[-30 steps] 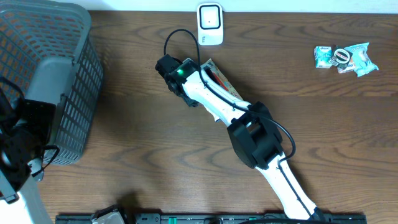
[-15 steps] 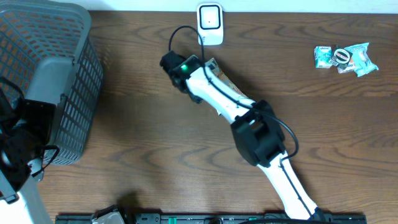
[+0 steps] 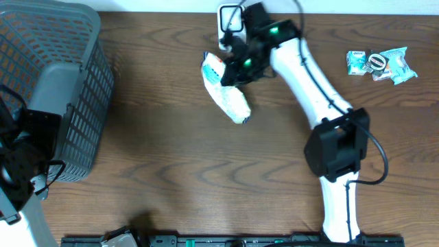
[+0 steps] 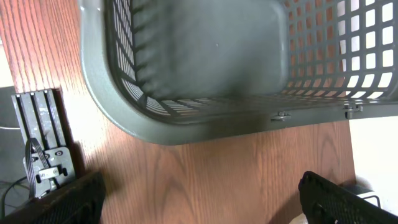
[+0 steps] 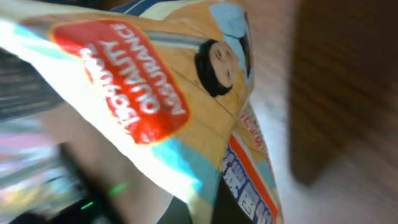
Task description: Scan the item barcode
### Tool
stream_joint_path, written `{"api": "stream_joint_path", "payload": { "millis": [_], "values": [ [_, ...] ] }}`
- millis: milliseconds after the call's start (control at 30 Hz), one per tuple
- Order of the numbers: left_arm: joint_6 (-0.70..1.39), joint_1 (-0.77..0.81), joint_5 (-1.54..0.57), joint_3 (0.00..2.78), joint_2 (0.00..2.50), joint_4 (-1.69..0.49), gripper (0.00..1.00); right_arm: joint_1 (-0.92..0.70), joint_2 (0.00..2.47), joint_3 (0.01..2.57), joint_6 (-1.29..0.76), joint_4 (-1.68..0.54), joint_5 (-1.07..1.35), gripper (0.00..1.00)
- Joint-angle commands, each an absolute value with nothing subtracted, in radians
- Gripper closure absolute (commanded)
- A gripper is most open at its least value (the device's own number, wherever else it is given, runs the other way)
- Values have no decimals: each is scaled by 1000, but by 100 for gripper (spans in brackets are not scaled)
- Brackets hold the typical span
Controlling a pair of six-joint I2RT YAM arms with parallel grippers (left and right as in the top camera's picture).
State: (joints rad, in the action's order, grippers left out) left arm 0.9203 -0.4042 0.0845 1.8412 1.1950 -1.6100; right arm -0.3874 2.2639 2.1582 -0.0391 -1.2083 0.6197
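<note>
Snack packet [image 3: 228,98] sits near the table's far edge, just in front of the scanner [image 3: 228,19]. Right gripper [image 3: 238,63] is clamped tight on the packet's upper end. Left gripper [image 4: 202,205] stands fully spread, holding nothing, over the basket [image 4: 186,127] at the table's left edge

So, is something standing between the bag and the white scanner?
No loose object does. The right gripper holds the bag close to the scanner; only the gripper's own body overlaps the scanner.

The desk [image 3: 171,158] is evenly, brightly lit; the packet [image 5: 155,106] is smeared by motion blur and bleached at its edge.
</note>
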Motion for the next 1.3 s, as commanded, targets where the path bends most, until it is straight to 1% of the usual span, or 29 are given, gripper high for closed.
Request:
{"api": "stream_joint_path", "payload": {
  "millis": [0, 133, 267, 433, 533, 600, 633, 700, 767, 833, 867, 933, 1133, 1267],
  "values": [
    [926, -409, 94, 1848, 1195, -1657, 2, -327, 2315, 2102, 17, -1222, 965, 99],
    [926, -409, 94, 1848, 1195, -1657, 2, -281, 2378, 2030, 16, -1213, 1060, 99],
    [926, -409, 94, 1848, 1195, -1657, 2, -239, 2413, 1983, 13, -1184, 1021, 98],
    [926, -409, 94, 1848, 1195, -1657, 2, -180, 2404, 1987, -98, -1197, 808, 88],
    [926, -409, 94, 1848, 1195, -1657, 3, -154, 2370, 1999, -100, -1220, 707, 78],
    [926, -409, 94, 1848, 1195, -1657, 2, -146, 2344, 2002, -100, -1232, 662, 66],
    [926, -409, 94, 1848, 1195, -1657, 2, -145, 2320, 2002, -99, -1240, 625, 51],
    [926, -409, 94, 1848, 1195, -1657, 2, -150, 2301, 2002, -95, -1246, 592, 28],
    [926, -409, 94, 1848, 1195, -1657, 2, -163, 2294, 2002, -72, -1249, 551, 13],
    [926, -409, 94, 1848, 1195, -1657, 3, -179, 2295, 2000, -35, -1249, 509, 3],
    [926, -409, 94, 1848, 1195, -1657, 3, -187, 2298, 1998, -27, -1247, 486, 1],
    [926, -409, 94, 1848, 1195, -1657, 2, -206, 2304, 1993, -28, -1238, 446, 1],
    [926, -409, 94, 1848, 1195, -1657, 2, -277, 2361, 1993, -28, -1229, 456, 1],
    [926, -409, 94, 1848, 1195, -1657, 3, -308, 2386, 1984, -25, -1234, 504, 1]
  ]
}}
